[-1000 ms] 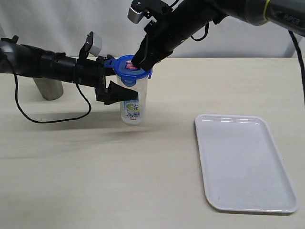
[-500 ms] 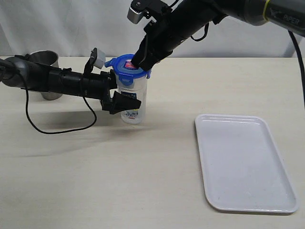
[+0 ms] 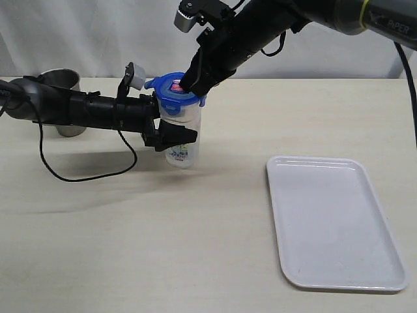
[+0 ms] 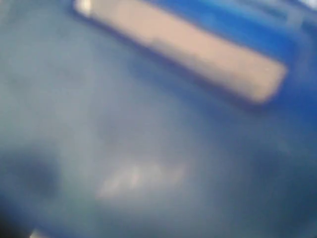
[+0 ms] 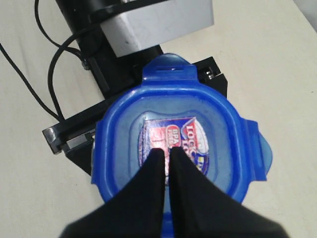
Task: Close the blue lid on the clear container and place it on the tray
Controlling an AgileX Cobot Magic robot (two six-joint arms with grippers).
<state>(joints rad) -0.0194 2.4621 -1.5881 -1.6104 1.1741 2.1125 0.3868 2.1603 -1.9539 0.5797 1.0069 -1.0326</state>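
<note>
- clear container [image 3: 183, 156] stands upright on the left half of the table [image 3: 195, 228], well apart from the tray [image 3: 335, 222]; printed label low on its side.
- cannot tell if its base touches the table or is held just off it.
- blue lid [image 3: 174, 88] sits on top of the container, roughly level; sticker in its centre faces up.
- in the right wrist view the blue lid [image 5: 218, 124] shows 2 tabs flaring outward, not folded down.
- left gripper [image 3: 177, 134] comes in sideways from the left and is open around the container's mid body, 1 black jaw in front and 1 behind, below the lid.
- left wrist view is a blue blur with a pale strip, too close to read.
- right gripper [image 3: 190, 83] reaches down from the upper right, tips on the lid.
- right gripper [image 5: 166, 153]: the 2 fingers are closed together with only a thin slit between them, holding nothing, tips touching the sticker.
- tray lies flat on the right of the table, nothing on it.
- steel cup [image 3: 60, 78] stands at the far left, partly behind the left arm.
- black cable [image 3: 85, 176] from the left arm loops on the table.
</note>
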